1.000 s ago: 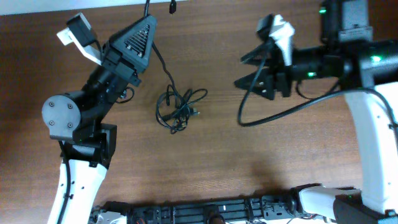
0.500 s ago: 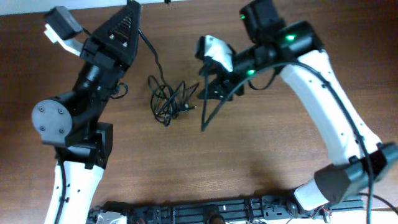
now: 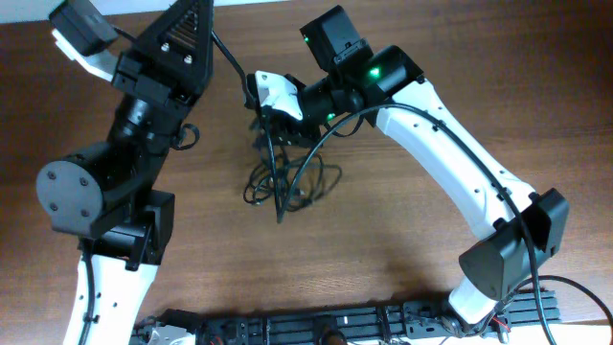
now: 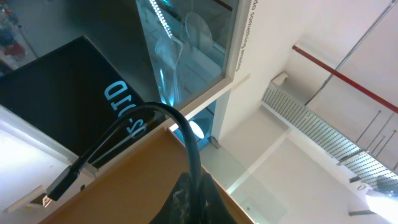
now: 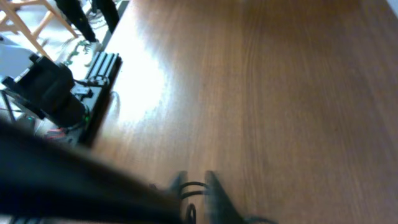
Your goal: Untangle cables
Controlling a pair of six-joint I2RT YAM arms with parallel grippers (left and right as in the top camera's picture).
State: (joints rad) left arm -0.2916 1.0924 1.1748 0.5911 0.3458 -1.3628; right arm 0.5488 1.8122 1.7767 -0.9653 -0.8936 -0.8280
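The blue lettering (image 4: 118,109) is partly readable. The cables (image 3: 287,178) bunch at the right tool (image 5: 195,185), whose grip I cannot tell; the left tool (image 4: 189,200) clamps one strand.

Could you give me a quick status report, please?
Left gripper shut on one cable, raised. Right gripper over the tangled bundle, jaws unclear. Nothing blocking.

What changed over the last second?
Right end effector swung left, now at the top of the cables; grasp unclear. The bundle shifted slightly and spread. Left end effector drifted up-left, holding one strand as before.
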